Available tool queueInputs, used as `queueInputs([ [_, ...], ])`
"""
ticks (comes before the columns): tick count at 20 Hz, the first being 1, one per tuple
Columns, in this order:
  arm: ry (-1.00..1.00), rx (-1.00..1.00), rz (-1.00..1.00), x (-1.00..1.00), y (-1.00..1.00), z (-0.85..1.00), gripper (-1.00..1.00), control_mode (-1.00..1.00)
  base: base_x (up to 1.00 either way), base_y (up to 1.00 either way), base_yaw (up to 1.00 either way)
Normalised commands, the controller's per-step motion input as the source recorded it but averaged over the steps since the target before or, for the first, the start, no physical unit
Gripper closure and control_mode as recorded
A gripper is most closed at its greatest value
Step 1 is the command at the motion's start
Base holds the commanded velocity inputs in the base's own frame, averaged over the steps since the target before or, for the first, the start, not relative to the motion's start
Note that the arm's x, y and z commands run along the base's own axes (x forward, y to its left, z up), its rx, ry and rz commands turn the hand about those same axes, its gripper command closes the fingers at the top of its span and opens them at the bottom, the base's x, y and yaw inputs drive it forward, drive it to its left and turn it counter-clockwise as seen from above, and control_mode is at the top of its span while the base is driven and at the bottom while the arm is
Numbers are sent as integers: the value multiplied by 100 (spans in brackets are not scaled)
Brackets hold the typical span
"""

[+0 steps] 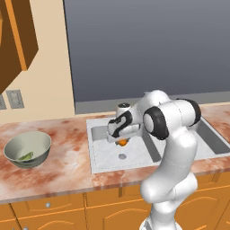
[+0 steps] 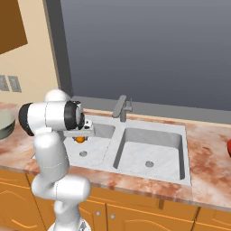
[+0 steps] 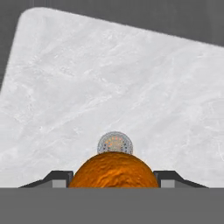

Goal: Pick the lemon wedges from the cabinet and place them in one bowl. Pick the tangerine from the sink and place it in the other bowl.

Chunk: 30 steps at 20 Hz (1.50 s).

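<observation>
Now, claw (image 3: 113,179): gripping the tangerine (image 3: 113,170) between both fingers.
Tangerine: held above the left basin of the sink (image 1: 103,155), over its drain (image 3: 114,142).
Bowl (image 1: 28,149): on the counter (image 1: 67,173), left of the sink.

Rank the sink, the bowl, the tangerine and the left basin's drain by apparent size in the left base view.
1. sink
2. bowl
3. tangerine, partly hidden under the gripper
4. drain
The last two look close, so their order is unsure.

2 base views flank the sink (image 1: 101,157); hand view looks closely down into it.
</observation>
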Motion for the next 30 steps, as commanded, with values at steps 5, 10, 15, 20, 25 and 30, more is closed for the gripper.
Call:
queueInputs([
  [5, -3, 7, -29, -32, -11, 58, 100, -100, 0, 0, 0],
  [10, -4, 0, -29, -25, -20, 58, 100, -100, 0, 0, 0],
  [15, -14, 0, -20, -49, -7, 55, 100, -100, 0, 0, 0],
  [20, -7, -1, -17, -60, -13, 32, 100, -100, 0, 0, 0],
  [25, -1, -10, -6, -30, -12, 40, 100, -100, 0, 0, 0],
  [30, 6, -10, 6, -42, -20, 45, 100, -100, 0, 0, 0],
])
